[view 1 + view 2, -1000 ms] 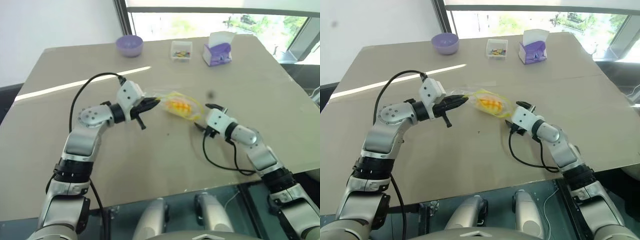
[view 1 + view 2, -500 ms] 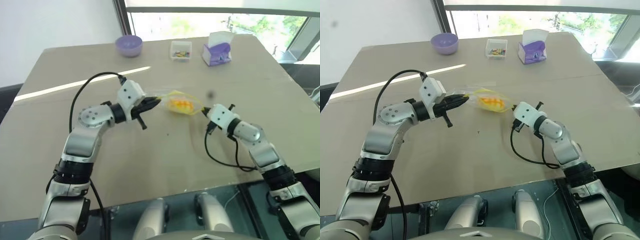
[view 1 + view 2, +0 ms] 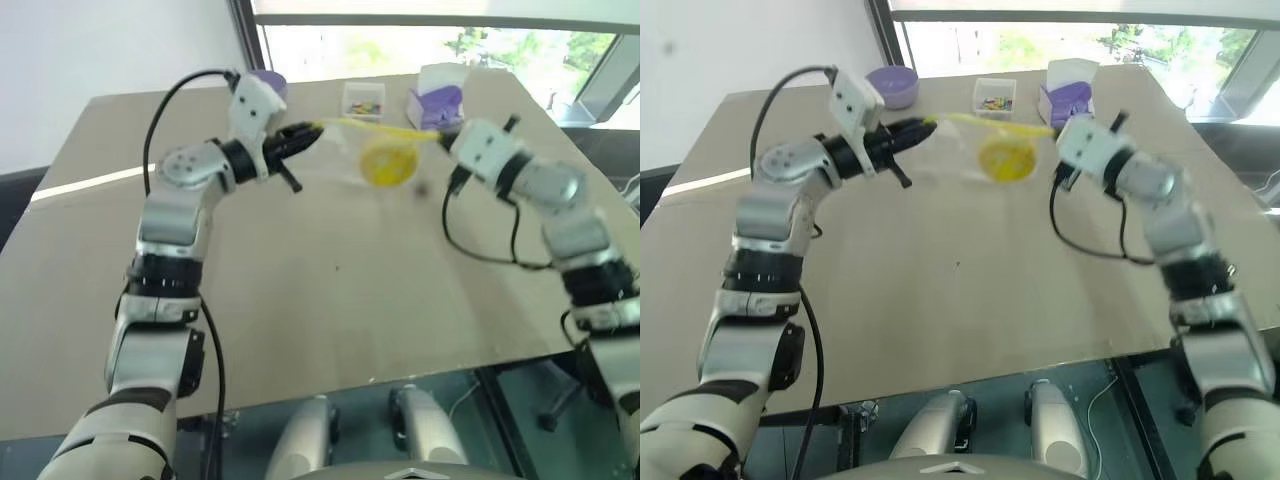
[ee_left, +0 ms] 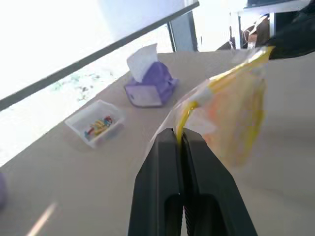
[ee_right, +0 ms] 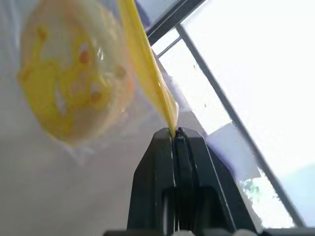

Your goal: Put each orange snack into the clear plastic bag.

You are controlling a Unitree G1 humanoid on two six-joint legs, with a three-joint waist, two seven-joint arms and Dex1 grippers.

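Above the far half of the table (image 3: 300, 300), the clear plastic bag (image 3: 345, 155) hangs stretched between both arms by its yellow zip strip (image 3: 375, 128). The left gripper (image 3: 308, 133) is clenched on one end of the strip and the right gripper (image 3: 447, 140) is clenched on the other, so the strip runs nearly level between them. One orange snack (image 3: 387, 163) — round, orange-yellow — sits inside the bag, sagging at its lowest part, clear of the tabletop.

As I judge it, the snack is already bagged and the step in hand is lifting and tensioning the bag, perhaps to settle the contents or to close the zip. No other orange snack lies on the table as far as I can see, so the loading part looks done. Any next move calls for both grips to stay firm and level; if one end slips, the bag will swing and may drop.

Near the table's far edge stand a purple bowl (image 3: 890, 83), a small clear box of colourful bits (image 3: 995, 97) and a purple-and-white tissue box (image 3: 1070, 92). The head views give the whole span of the bag. The right wrist view (image 5: 173, 130) shows the strip pinched between shut fingers and the snack's patterned face through the film — detail the head views do not give. The left wrist view (image 4: 179, 137) shows its fingers shut on the strip.
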